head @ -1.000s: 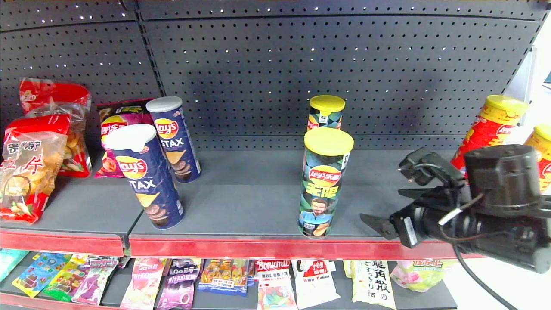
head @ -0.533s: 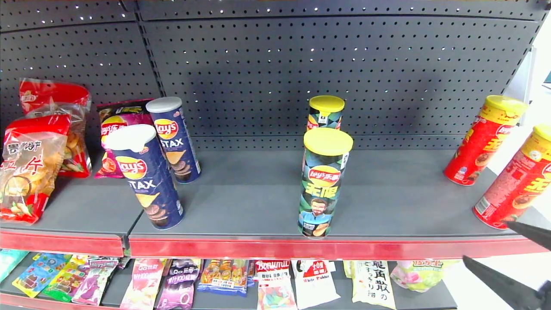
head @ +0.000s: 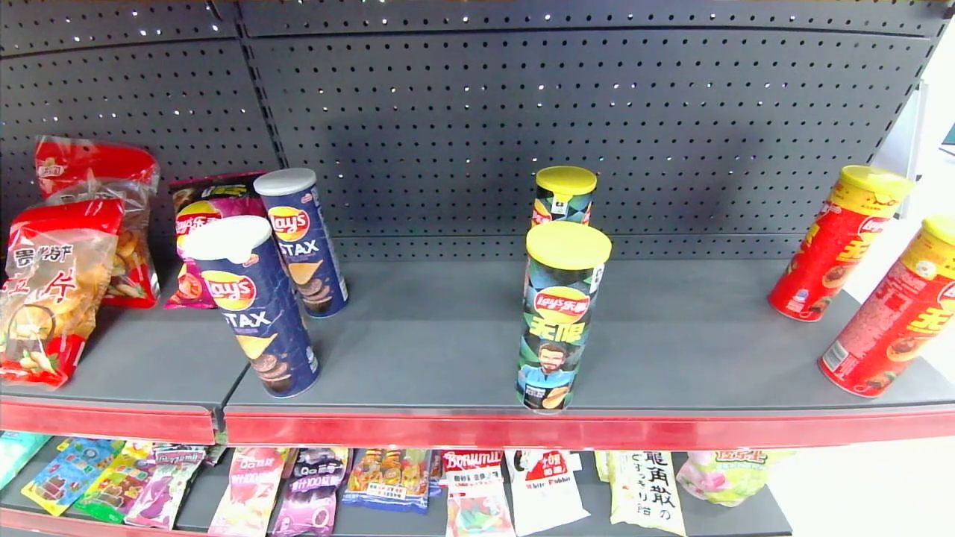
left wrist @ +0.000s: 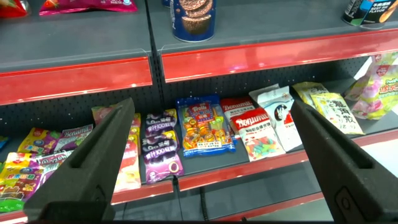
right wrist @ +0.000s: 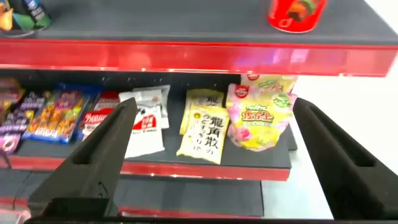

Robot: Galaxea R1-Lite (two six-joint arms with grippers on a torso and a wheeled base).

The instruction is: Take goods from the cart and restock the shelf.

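Left fingers [left wrist: 93, 162] and right fingers [right wrist: 93, 162] are spread wide with nothing held, both pointed at the snack packets [left wrist: 202, 124] on the lower shelf [right wrist: 161, 168]. Front red can [head: 888, 313] is stood at the right end of the upper shelf [head: 448, 350], near its red lip; rear red can [head: 839, 246] is set behind it, apart.

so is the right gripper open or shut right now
Open: the right gripper has its fingers wide apart, with nothing held between them.

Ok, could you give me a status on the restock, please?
Left hand open, empty. Right hand open, empty. Red cans on shelf. Nothing in the way.
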